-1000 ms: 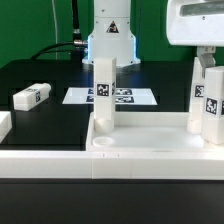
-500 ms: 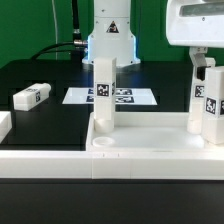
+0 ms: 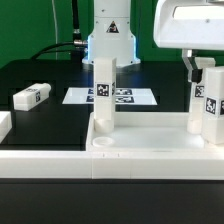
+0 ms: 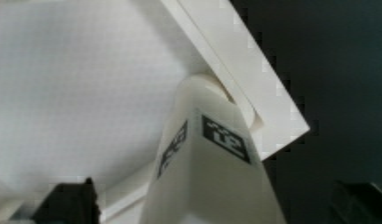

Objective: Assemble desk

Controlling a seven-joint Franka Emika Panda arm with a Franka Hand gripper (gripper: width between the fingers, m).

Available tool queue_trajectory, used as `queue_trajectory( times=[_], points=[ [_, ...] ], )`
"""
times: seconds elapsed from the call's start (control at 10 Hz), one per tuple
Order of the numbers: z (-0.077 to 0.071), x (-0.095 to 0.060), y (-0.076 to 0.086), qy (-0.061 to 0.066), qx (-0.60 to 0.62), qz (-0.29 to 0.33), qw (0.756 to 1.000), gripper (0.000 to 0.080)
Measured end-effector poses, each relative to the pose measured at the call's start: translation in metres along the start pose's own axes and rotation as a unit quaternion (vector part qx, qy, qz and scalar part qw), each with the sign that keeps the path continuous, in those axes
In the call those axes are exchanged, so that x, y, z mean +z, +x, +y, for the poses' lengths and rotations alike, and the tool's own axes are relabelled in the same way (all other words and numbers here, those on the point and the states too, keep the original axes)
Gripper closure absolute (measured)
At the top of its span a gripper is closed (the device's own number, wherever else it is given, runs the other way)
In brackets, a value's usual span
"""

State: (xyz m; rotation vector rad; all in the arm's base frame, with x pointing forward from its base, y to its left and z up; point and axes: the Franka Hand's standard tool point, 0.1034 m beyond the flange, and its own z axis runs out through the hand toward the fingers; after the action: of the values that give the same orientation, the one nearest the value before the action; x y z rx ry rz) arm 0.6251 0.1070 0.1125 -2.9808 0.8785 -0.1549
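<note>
Now the exterior view shows the hand (image 3: 203,68) opened in place around the upright leg (image 3: 210,108) it held a second ago. That leg stands upright in the desk top (image 3: 150,140), but it is still being screwed in. The white rimmed top lies along the tabletop's (image 3: 60,125) near edge, another leg (image 3: 104,92) upright in it. In the wrist view, the fingers (image 4: 67,200) stand wide apart, clear of the tagged leg between them.

No words or numbers can be read. Only black-and-white square tags show: on the middle leg (image 3: 104,92), the leg at the exterior view's right (image 3: 209,108), the lying leg (image 3: 32,96) and the marker board (image 3: 141,97).
</note>
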Motion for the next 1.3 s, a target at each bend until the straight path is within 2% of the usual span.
queue_trajectory(
  times=[0.4,0.9,1.1,1.3],
  points=[
    [-0.0004,-0.0004,0.0005,-0.007,-0.184,0.003,0.983,0.0150],
    [0.0009,-0.0011,0.0038,-0.018,-0.317,0.008,0.948,0.0173],
    [0.0009,-0.0008,0.0037,-0.018,-0.312,0.008,0.950,0.0511],
    [0.0010,-0.0009,0.0039,-0.018,-0.309,0.008,0.951,0.0509]
  ],
)
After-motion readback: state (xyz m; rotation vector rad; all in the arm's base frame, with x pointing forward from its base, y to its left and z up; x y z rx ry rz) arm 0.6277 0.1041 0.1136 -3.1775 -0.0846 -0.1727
